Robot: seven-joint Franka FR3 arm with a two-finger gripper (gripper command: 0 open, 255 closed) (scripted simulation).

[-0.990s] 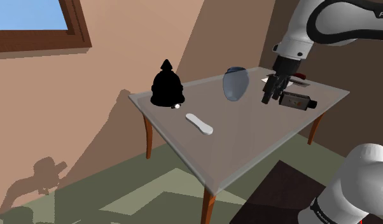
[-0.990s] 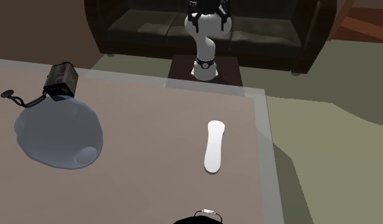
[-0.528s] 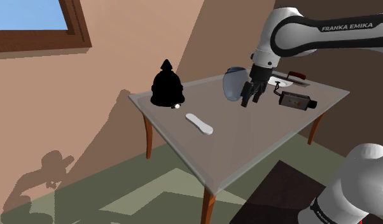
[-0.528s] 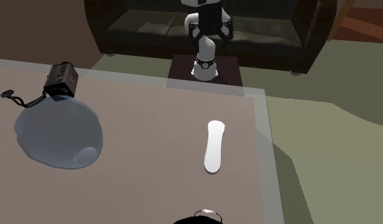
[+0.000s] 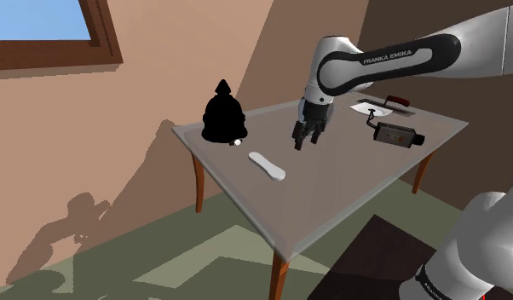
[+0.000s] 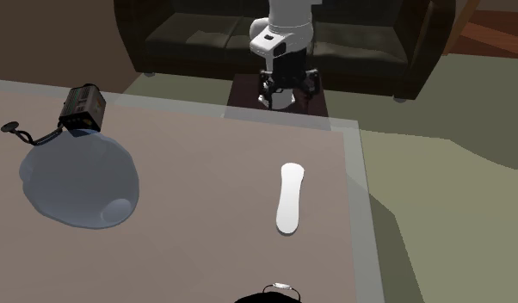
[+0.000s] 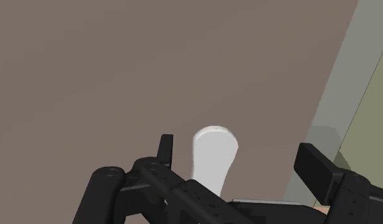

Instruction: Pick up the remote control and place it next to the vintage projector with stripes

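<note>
The white remote control (image 5: 267, 166) lies flat on the glass table (image 5: 348, 187), towards the shoulder view's left. My gripper (image 5: 302, 139) hangs open high above the table, in line with the remote on my stand's side, touching nothing. In the wrist view the remote's rounded end (image 7: 212, 156) shows on the table beyond my gripper (image 7: 238, 162), between its spread fingers (image 7: 165, 149) but not held. The dark projector with stripes (image 5: 397, 134) sits near the table's far right corner. From across the table I see the remote (image 6: 289, 198), the projector (image 6: 83, 108) and the gripper (image 6: 286, 89).
A black bell-shaped object (image 5: 223, 115) stands at the table's back left corner. A grey-blue vase (image 6: 77, 181) stands beside the projector. A white and red item (image 5: 384, 106) lies behind the projector. A dark sofa (image 6: 188, 34) stands behind the robot's stand.
The arm has reached forward from above its own stand towards the remote and come lower. The gripper stayed open. The remote and projector have not moved.
</note>
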